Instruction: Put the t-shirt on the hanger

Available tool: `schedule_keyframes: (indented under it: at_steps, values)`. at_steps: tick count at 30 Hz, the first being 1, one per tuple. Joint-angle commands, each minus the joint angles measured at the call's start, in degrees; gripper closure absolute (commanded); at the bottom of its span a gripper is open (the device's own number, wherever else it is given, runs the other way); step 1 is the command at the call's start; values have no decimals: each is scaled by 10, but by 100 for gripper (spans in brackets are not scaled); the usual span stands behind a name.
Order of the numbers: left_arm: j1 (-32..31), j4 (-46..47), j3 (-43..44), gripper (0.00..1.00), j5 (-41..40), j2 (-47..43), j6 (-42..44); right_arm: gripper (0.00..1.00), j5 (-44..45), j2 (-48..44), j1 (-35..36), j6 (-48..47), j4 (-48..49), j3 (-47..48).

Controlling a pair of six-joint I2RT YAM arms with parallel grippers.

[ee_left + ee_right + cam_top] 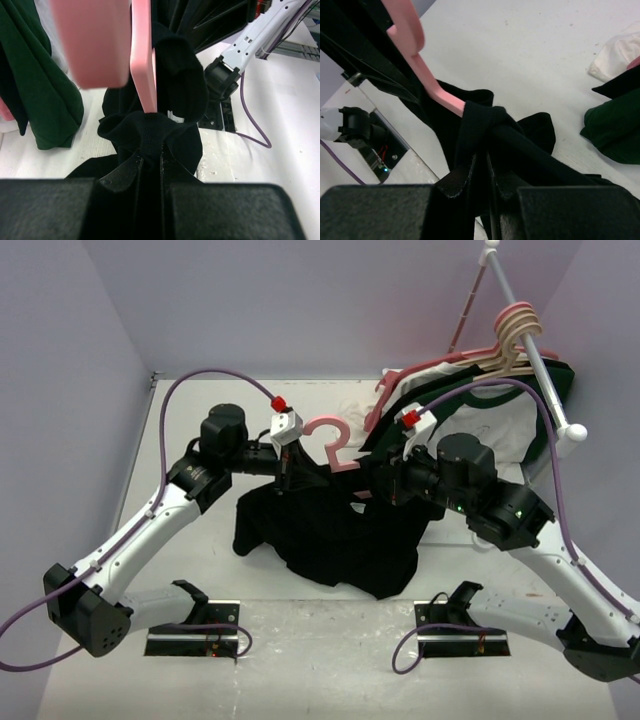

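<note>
The black t-shirt (pixel 330 535) lies bunched mid-table, its top lifted between both arms. The pink hanger (pixel 335 445) rises from it with its hook up. My left gripper (pixel 288 478) is at the shirt's left top. In the left wrist view the left gripper (pixel 151 162) is shut on a black fold of the t-shirt (pixel 155 135), where the hanger's arm (pixel 142 65) enters the cloth. My right gripper (pixel 378 485) is at the right top. In the right wrist view the right gripper (pixel 481 167) pinches the shirt's ribbed edge (pixel 480 125), beside the other hanger arm (pixel 427 85).
A rack rod (pixel 540 360) at the back right carries cream hangers (pixel 515 325). Below it are a dark green shirt (pixel 545 390) and a white cloth (pixel 500 435). Dark green cloth (pixel 45 100) hangs close to the right wrist. The arm base plates (pixel 195 640) are at the near edge.
</note>
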Motion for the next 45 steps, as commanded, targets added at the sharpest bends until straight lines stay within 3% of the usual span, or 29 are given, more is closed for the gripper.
schedule_keyframes:
  at_steps: [1, 6, 11, 12, 13, 16, 20, 22, 26, 31, 34, 38, 42, 43, 45]
  values:
    - [-1, 75, 24, 100, -13, 2, -30, 86, -12, -10, 18, 29, 41, 2]
    - [-1, 84, 19, 100, -9, 4, -38, 85, -40, 27, 39, 44, 82, -4]
    - [-1, 111, 17, 100, 3, 2, -44, 85, 28, 60, 40, 56, 99, -15]
    - [-1, 106, 18, 100, -1, 0, -41, 78, 63, 61, 40, 61, 87, -10]
    - [0, 97, 19, 100, -7, -1, -37, 65, 116, 62, 40, 65, 66, 0]
    - [-1, 52, 29, 100, -17, -3, -21, 64, 140, 51, 40, 65, 53, 14]
    - [0, 17, 34, 100, -27, -9, 4, 63, 29, 0, 39, 33, 99, 2]
    - [1, -7, 39, 100, -33, -12, 19, 55, -16, -28, 39, 24, 100, 21]
    - [1, -35, 49, 100, -15, -13, 51, 46, -7, -70, 39, -7, 88, 46]
    - [1, -43, 48, 100, 77, -9, 67, 40, -15, -33, 34, -64, 49, 77]
    - [0, -40, 46, 100, 144, -2, 78, 36, -80, 5, 32, -90, 42, 95]
    - [-2, -38, 46, 100, 222, 6, 88, 36, -161, 68, 32, -116, 43, 152]
    - [-4, -35, 46, 100, 235, 7, 90, 37, -225, 113, 32, -122, 44, 196]
    - [-4, -34, 46, 100, 241, 9, 90, 40, -235, 127, 32, -123, 48, 200]
    - [-4, -34, 48, 100, 247, 12, 88, 56, -249, 141, 32, -120, 58, 204]
